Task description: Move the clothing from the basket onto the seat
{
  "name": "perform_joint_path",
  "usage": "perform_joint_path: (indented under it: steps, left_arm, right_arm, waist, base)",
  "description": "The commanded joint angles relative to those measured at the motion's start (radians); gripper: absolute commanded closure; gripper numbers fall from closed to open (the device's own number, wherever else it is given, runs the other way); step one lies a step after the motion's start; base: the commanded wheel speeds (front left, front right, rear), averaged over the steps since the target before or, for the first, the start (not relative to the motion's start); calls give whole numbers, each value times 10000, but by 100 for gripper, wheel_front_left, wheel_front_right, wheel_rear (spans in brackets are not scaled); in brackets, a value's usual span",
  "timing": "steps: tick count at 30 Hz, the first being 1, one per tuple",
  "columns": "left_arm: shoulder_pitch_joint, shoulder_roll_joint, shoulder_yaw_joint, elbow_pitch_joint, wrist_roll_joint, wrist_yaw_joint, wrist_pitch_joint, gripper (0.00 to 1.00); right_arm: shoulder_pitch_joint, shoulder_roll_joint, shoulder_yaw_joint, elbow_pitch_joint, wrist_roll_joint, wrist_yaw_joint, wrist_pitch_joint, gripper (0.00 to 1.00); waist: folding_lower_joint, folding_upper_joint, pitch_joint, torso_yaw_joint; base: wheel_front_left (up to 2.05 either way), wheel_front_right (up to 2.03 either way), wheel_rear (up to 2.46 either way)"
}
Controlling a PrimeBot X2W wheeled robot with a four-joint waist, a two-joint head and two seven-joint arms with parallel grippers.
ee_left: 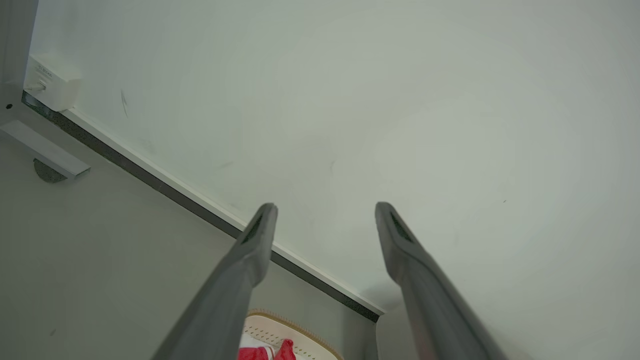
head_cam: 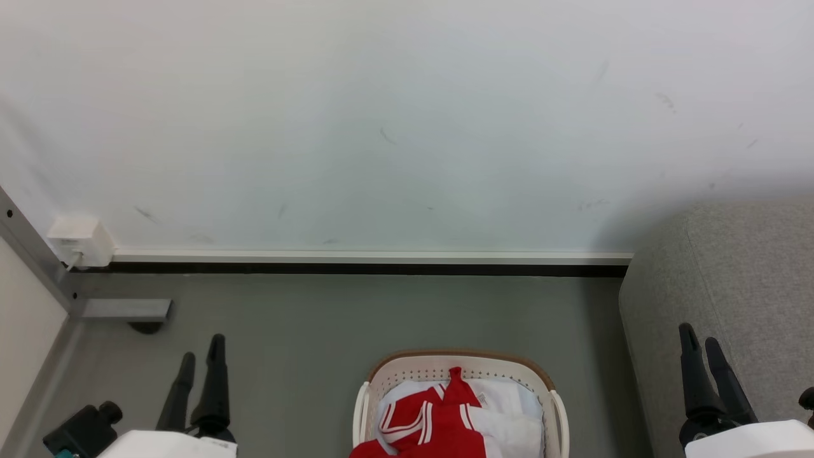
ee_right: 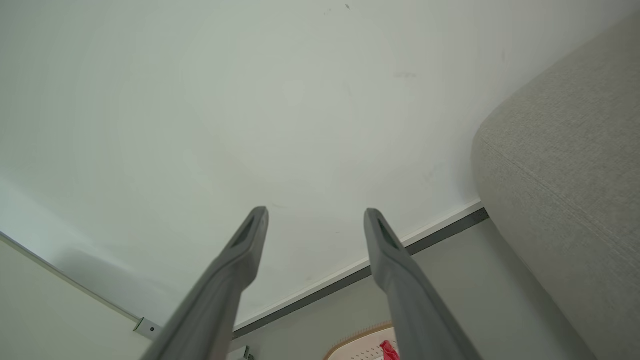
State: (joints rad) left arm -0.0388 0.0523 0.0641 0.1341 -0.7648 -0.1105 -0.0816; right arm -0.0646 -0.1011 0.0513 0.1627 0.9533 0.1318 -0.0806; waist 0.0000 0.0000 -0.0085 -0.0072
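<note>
1. The reaching step is in hand, by my judgement: the clothing (head_cam: 439,423) lies heaped in the basket (head_cam: 388,372) on the floor, and the visible part of the seat (head_cam: 738,273) is bare.
2. The left hand (head_cam: 202,348) and the right hand (head_cam: 698,335) are both released and hold nothing.
3. The clothing sits between them, low and apart from both; the right hand is beside the seat.
4. The next move likely calls for lowering a hand into the basket and pinching a red fold.

Cream perforated basket (head_cam: 458,357) with brown rim band, upright on the floor. Red clothing (head_cam: 439,420) with white stripe trim lies crumpled inside it, over white fabric. Light-grey woven seat (head_cam: 731,273) stands to the basket's right, apart from it, by the wall.
</note>
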Motion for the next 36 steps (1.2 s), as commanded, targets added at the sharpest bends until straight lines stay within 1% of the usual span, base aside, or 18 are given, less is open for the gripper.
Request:
perform_joint_path:
  steps: [1, 8, 16, 36]
  left_arm:
    - [-31, 160, -71, -164, 501, 92, -96, 0]
    - [64, 270, -359, -211, 1512, 431, -327, 0]
    - [171, 440, -576, -289, 2396, 723, -542, 0]
    - [348, 655, -968, -407, 4274, 983, -1051, 0]
  right_arm:
    - [-68, -144, 49, -78, -500, -8, -105, 0]
    - [-1, -51, 66, -2, -1794, -9, -319, 0]
    - [52, 2, 145, -83, -2762, -10, -554, 0]
    - [153, 116, 225, 214, -4582, -14, -1060, 0]
  waist:
    - [0, 0, -8, -13]
    - [0, 0, -53, -48]
    - [0, 0, -86, -82]
    - [0, 0, -170, -128]
  base:
    - [0, 0, 0]
    - [0, 0, 0]
    - [0, 0, 0]
    - [0, 0, 0]
